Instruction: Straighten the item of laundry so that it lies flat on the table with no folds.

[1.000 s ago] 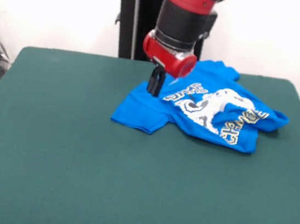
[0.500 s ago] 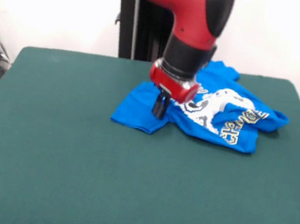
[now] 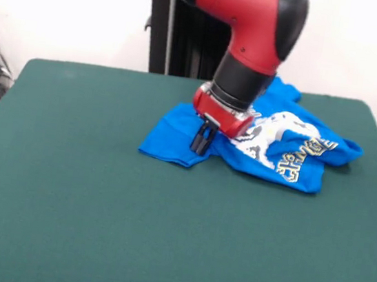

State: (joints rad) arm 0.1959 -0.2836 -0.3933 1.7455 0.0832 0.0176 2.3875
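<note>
The gripper (image 3: pixel 200 145), its jaws nearly closed and seemingly pinching the cloth, stands on the left lower flap of the crumpled blue T-shirt (image 3: pixel 291 151), whose long axis runs from there toward the surface's (image 3: pixel 94 226) far right corner.

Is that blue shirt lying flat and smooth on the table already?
No, the shirt is bunched and folded over itself on the table, its lettering crumpled and partly hidden.

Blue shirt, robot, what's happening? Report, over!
Claw down on the bright blue printed T-shirt, nearly shut. Shirt crumpled, not flat, on the dark green felt table. Nothing else in the way.
</note>
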